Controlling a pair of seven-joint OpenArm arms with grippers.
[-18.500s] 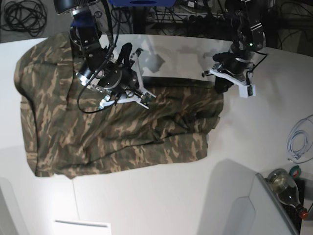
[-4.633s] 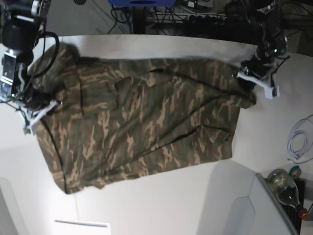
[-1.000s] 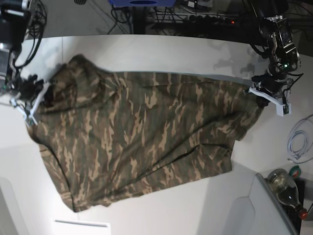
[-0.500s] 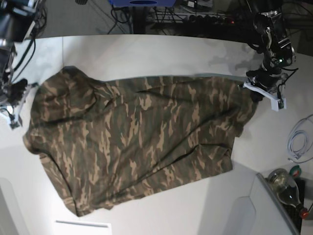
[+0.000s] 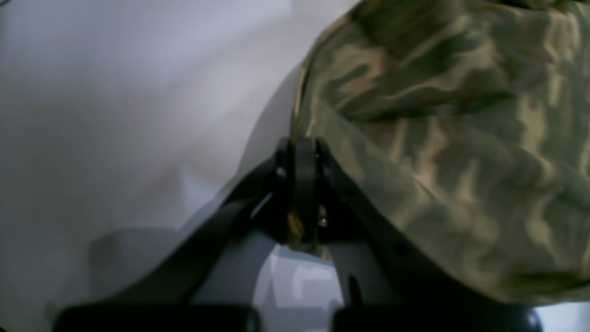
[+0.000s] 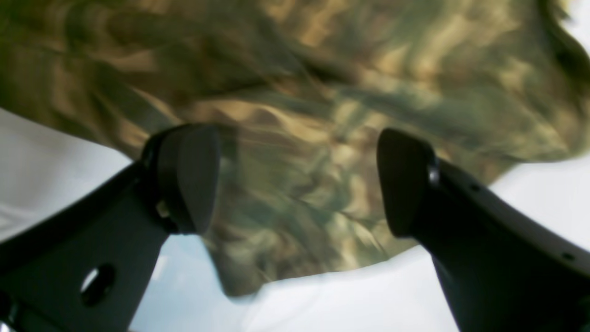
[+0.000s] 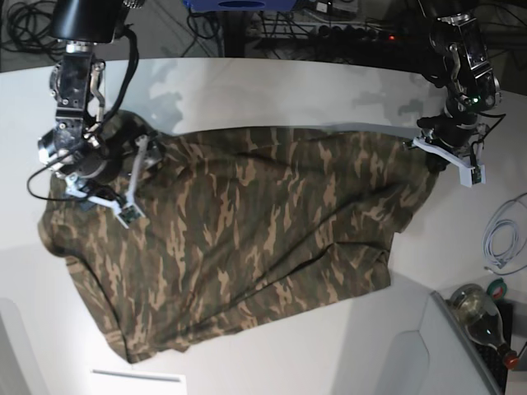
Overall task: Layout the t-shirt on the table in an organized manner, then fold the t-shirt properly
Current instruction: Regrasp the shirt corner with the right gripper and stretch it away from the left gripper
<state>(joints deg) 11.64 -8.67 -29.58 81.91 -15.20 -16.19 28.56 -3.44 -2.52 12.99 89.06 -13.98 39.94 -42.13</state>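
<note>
T-shirt (image 7: 239,247) lies spread but skewed and wrinkled on the white desk (image 7: 272,86); no fold yet (judging by its outline). Left end effector (image 5: 302,184) is clamped on an edge; right end effector (image 6: 295,180) hovers, jaws apart.

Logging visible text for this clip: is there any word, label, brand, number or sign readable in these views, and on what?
None can be read.
t-shirt: camouflage print only, no lettering visible.
table: plain white, no markings.
bottle at the base view's lower right: any label is too small to read.
</note>
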